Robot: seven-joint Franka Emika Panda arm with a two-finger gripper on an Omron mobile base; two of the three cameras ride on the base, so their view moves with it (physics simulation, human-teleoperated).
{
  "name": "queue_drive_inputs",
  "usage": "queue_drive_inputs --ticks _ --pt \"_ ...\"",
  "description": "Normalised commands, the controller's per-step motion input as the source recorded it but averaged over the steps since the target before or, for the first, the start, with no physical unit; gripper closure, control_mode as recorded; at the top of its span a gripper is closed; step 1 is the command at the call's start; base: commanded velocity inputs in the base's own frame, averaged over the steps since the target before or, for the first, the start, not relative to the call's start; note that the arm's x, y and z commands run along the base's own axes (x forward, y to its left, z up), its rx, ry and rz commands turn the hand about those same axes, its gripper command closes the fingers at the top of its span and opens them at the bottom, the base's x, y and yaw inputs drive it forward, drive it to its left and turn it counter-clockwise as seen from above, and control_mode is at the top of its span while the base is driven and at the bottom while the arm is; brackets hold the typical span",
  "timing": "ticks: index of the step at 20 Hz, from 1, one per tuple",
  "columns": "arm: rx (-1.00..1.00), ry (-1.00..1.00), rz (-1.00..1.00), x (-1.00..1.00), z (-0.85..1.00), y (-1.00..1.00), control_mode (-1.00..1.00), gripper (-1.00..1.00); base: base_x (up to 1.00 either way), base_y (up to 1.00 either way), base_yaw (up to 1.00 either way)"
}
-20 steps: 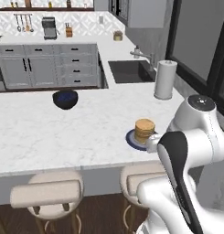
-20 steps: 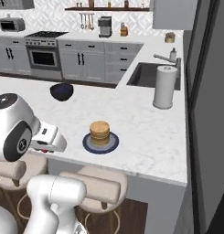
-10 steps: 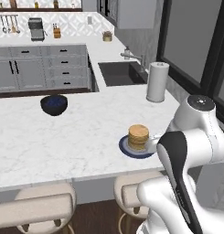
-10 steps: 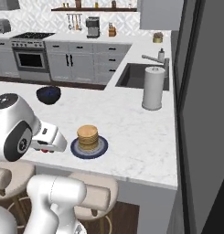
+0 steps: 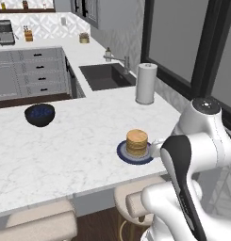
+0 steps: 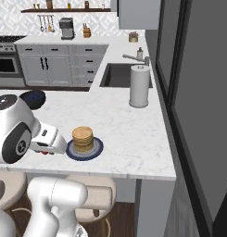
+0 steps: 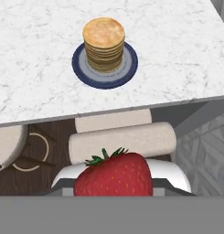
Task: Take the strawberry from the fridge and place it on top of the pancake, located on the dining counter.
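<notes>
The red strawberry (image 7: 113,176) with its green leaves sits at the bottom of the hand view, and my gripper (image 7: 113,188) is shut on it. In the right base view the gripper (image 6: 47,149) hangs just off the front edge of the dining counter (image 6: 129,134), left of the pancake (image 6: 82,138). That golden pancake (image 7: 104,43) stack stands on a dark blue plate (image 7: 81,68) near the edge of the counter (image 7: 177,55), ahead of the berry. The left base view shows the pancake (image 5: 136,142) beside my arm. I cannot tell whether the tall dark-grey panels (image 6: 198,115) at the right are the fridge.
A dark bowl of blueberries (image 5: 39,114) sits farther left on the counter, and a paper towel roll (image 5: 146,83) stands near the sink (image 5: 105,76). Beige stools (image 7: 122,141) are tucked under the counter edge below the plate.
The whole picture has shifted because the base has driven along the counter. The pancake plate now sits a little farther left in both base views. The gripper still holds the strawberry.
</notes>
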Motion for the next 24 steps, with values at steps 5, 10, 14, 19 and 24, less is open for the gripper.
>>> queue_drive_inputs --ticks 5,10,14,19,24 --pt "0.0 0.0 0.0 0.0 0.0 0.0 1.0 1.0 0.14 0.0 0.0" --pt "0.01 0.0 0.01 0.18 0.04 0.02 -1.0 1.0 0.13 0.02 0.0" --pt "0.07 0.0 0.12 1.0 0.22 0.05 -1.0 1.0 0.0 0.0 0.0" --pt "0.01 0.0 0.08 1.0 0.26 0.06 -1.0 1.0 0.0 0.0 0.0" --pt "0.0 0.01 0.05 1.0 -0.16 0.12 -1.0 1.0 0.0 0.0 0.0"
